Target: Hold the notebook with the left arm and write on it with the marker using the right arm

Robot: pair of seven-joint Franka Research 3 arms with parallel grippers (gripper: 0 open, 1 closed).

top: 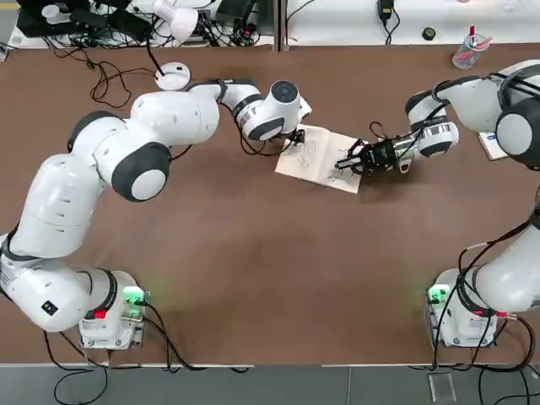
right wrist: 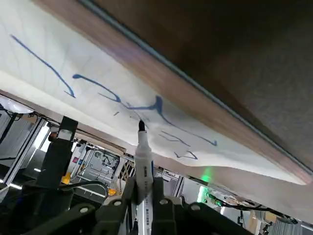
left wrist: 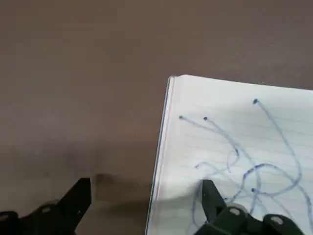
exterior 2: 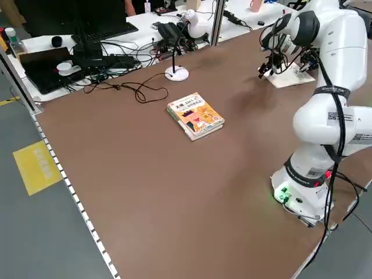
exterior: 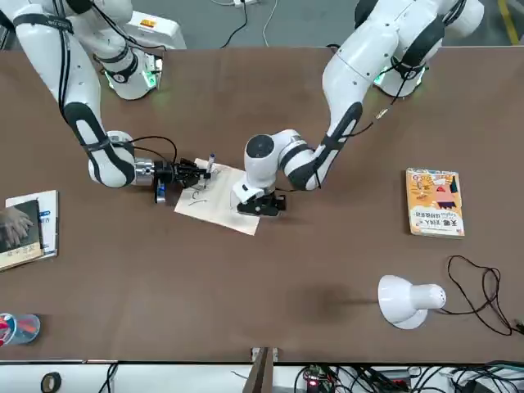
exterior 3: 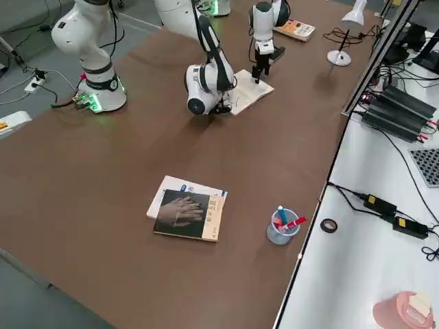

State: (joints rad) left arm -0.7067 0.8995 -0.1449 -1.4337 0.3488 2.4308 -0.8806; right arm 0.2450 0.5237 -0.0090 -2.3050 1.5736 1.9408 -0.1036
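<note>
now mid-writing: right gripper [top: 348,164] clenching the marker [right wrist: 143,161], tip touching the notebook [top: 319,157] mid-worktop [top: 253,278]; left gripper [left wrist: 146,208] splayed, pinning the page edge. next, likely dragging the tip steadily without shifting paper.

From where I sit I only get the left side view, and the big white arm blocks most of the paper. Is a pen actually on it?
Observer: Yes. In the right wrist view the marker stands with its tip on the notebook, among blue scribbles.
Operator: Who holds the pen?
Observer: The right arm. Its jaws are shut on the marker.
Operator: And the big arm near me?
Observer: The left arm has its jaws open at the notebook's edge. One of its fingers is over the page and the other is over bare table.
</note>
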